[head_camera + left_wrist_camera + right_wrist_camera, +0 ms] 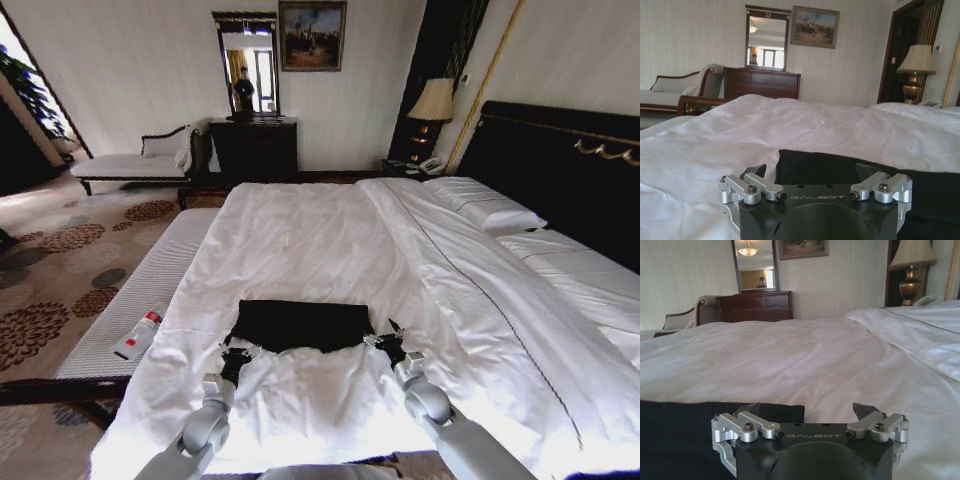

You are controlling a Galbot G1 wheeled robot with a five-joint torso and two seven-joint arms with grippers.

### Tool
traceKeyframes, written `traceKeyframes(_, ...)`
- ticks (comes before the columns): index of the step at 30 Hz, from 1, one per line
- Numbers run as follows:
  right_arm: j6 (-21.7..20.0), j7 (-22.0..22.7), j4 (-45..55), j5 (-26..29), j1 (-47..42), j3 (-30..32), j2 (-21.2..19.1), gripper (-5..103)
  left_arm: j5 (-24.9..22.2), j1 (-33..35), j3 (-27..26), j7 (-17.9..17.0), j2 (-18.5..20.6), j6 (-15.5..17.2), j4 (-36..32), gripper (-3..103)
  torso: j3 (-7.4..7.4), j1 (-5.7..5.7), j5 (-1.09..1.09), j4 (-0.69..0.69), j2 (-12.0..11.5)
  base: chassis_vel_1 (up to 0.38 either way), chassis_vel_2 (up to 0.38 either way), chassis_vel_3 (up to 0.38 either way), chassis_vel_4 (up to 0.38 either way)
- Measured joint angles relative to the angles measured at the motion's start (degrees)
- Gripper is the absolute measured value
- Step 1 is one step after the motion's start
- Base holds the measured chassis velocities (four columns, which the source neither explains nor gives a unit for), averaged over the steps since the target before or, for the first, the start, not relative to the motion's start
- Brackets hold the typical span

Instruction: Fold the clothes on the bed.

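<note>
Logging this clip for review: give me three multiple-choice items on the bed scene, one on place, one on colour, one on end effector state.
1. Where does the T-shirt lie?
A. on the white duvet
B. on the chaise longue
C. on the carpet

2. What colour is the T-shirt?
A. white
B. black
C. red

3. How do the left end effector and right end effector stand?
A. both open
B. both shut
C. one open, one shut

A: it lies flat on the duvet.
B: dark against white bedding.
A: wrist views show spread fingers at its corners.
</note>
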Motion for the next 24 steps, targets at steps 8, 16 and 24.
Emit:
traceKeyframes(8, -11.8, 2.7, 7.7, 24.4, -0.6, 6.3, -0.2, 100, 5.0, 15.6, -11.0, 3.1, -3.2, -1.6, -10.5, 100, 0.0, 0.0, 0.0, 0.0, 0.0, 0.0, 0.0, 0.0, 0.0)
traceKeyframes(16, -20.4, 2.8, 9.8, 38.8, 0.2, 11.0, 0.2, 100, 9.3, 26.7, -15.8, 5.3, -5.5, -6.1, -16.3, 100, 0.01, 0.0, 0.01, 0.01, 0.0, 0.0, 0.0, 0.0, 0.0)
traceKeyframes(24, -29.1, 0.1, 9.2, 43.4, -0.3, 13.8, -0.2, 100, 12.6, 33.0, -16.1, 4.6, -7.0, -12.9, -18.3, 100, 0.01, 0.01, 0.01, -0.01, 0.0, 0.0, 0.0, 0.0, 0.0)
